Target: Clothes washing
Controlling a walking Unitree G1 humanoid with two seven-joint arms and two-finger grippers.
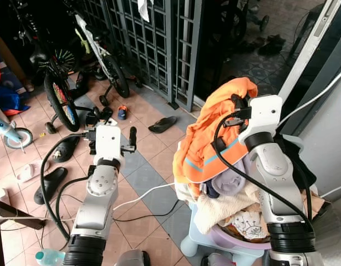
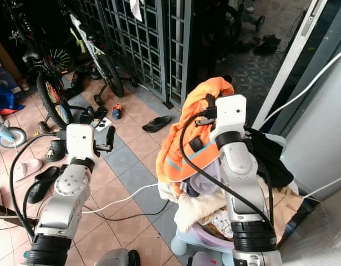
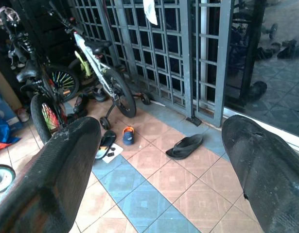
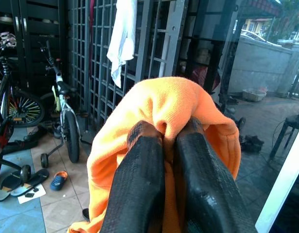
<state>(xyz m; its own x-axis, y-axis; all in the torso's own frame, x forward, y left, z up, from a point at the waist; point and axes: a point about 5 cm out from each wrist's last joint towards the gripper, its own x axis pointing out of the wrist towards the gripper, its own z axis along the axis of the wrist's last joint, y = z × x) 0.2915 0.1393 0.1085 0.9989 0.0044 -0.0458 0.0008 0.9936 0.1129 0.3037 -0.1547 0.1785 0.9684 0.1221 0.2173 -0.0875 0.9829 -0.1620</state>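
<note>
1. Right gripper (image 4: 164, 165), centre-right of the head view, fingers clamped on an orange garment (image 1: 214, 133) raised above the laundry basket (image 1: 237, 238) at lower right.
2. Left gripper (image 3: 159, 160) fingers spread apart over tiled floor (image 3: 139, 194), centre-left, holding nothing.
</note>
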